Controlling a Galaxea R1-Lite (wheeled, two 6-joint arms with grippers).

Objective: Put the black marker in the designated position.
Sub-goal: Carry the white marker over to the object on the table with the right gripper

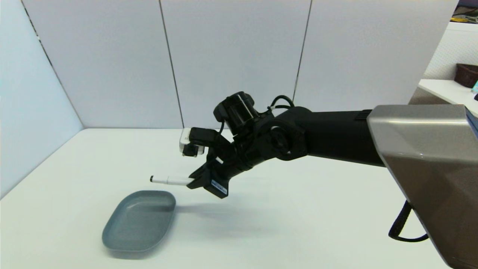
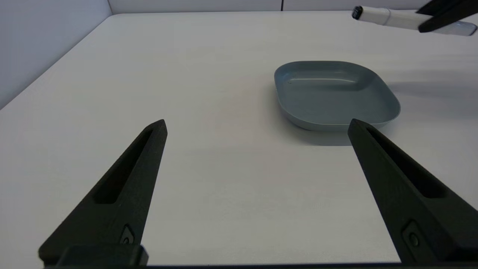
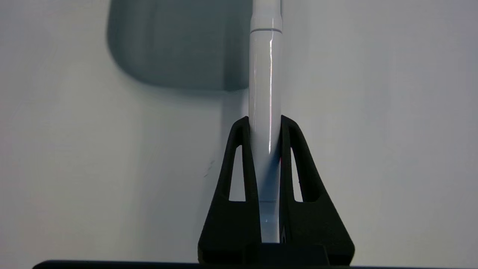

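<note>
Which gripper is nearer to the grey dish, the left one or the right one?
Right. The right gripper, shut on the black marker, hangs just above the grey dish, near its far rim. The left gripper, open, sits farther off, low over the table.

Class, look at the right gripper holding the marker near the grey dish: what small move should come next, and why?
Probably carry it a little further left and lower it over the dish. The right gripper is shut on the marker, held level above the table, just beyond the dish's far rim. The left gripper waits open, low over the table.
</note>
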